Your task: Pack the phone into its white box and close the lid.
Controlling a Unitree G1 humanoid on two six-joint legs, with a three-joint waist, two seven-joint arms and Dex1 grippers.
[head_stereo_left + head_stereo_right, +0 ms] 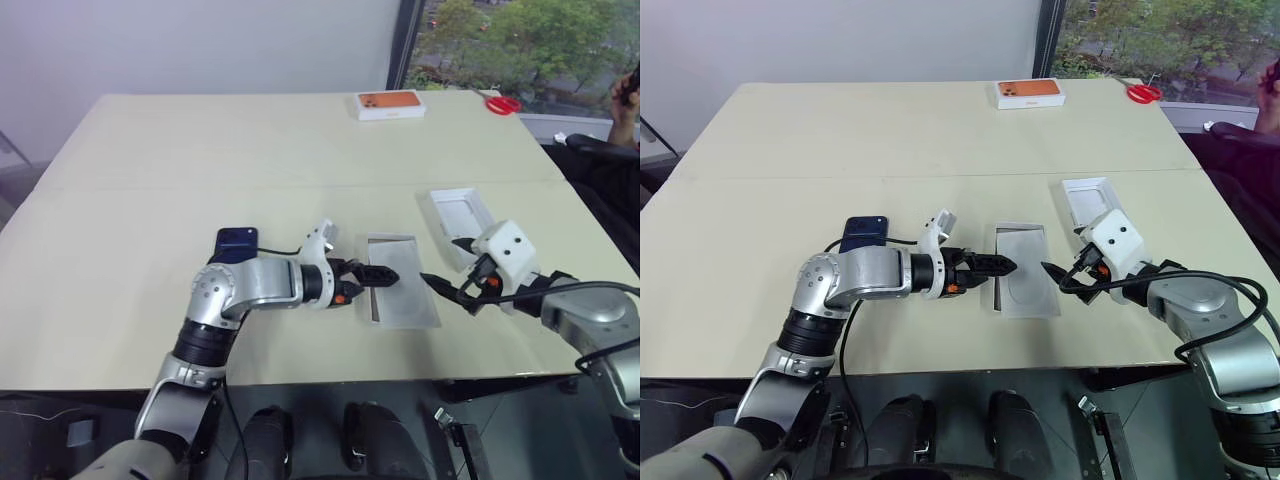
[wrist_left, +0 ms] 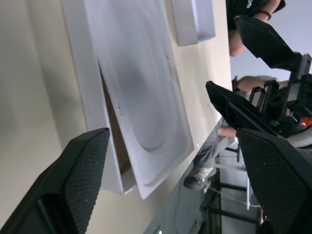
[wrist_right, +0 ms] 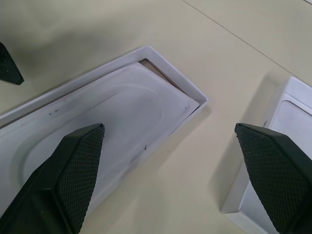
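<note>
Insert tray askew in base; phone not yet packed, lid still off

Left gripper (image 1: pixel 1002 266) and right gripper (image 1: pixel 1052 274) both stand spread wide with nothing between the fingers, facing each other across the white box (image 1: pixel 994 268). A white insert tray (image 1: pixel 1026 280) lies crooked in the box, one end overhanging the rim (brown interior shows beneath in the wrist views). The phone (image 1: pixel 864 231) lies flat on the table (image 1: pixel 940 140) behind the left forearm, well apart from the box. The lid (image 1: pixel 1087 201) rests open side up, just beyond the right gripper. Judged: early stage; phone, insert and lid all remain. Box long axis runs away from the robot, phone's roughly parallel, its near end hidden by the arm
</note>
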